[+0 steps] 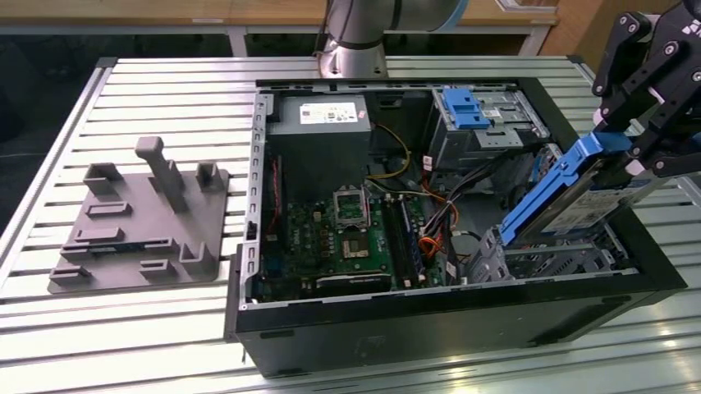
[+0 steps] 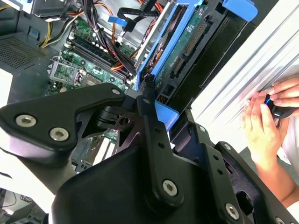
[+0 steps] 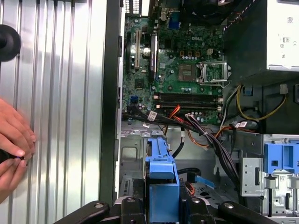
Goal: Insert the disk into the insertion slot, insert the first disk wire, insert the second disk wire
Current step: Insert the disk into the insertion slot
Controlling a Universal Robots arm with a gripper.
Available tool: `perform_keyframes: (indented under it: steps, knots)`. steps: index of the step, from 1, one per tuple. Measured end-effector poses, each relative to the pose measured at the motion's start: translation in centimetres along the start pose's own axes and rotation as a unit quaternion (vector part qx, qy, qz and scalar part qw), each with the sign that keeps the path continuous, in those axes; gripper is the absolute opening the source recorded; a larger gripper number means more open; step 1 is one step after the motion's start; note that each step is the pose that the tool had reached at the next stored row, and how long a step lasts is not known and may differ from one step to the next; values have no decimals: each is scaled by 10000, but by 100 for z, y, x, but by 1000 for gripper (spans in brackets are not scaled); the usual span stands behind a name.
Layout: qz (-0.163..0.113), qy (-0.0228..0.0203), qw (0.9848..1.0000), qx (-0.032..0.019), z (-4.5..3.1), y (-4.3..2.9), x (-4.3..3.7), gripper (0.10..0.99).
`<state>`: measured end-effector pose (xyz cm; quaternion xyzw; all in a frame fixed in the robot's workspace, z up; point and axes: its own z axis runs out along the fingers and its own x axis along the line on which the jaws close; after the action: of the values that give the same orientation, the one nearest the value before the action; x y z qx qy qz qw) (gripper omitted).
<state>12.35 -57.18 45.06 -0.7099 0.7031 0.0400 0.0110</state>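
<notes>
Jaws clamp disk (image 1: 572, 193), tilted over insertion slot (image 1: 556, 261).

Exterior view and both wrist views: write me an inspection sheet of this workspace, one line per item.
Surface: ribbed metal table, with an open computer case lying on it.
Job's things: disk tilted steeply, lower end at the insertion slot, not seated flat.
Clutter: grey fixture plate with uprights, beside the case on the exterior view's left.
Grippers: gripper shut on the disk's blue handle end.
Cables: black, orange and yellow wire bundle loose over the motherboard, beside the slot.
Surroundings: a person's hands over the table beside the case; taller cage with blue latch inside the case.
</notes>
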Motion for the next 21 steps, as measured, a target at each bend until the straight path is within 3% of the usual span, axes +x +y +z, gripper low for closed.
perform_keyframes:
  steps: [21]
  knots:
    - [12,2,10000,1,121,0,4,365]
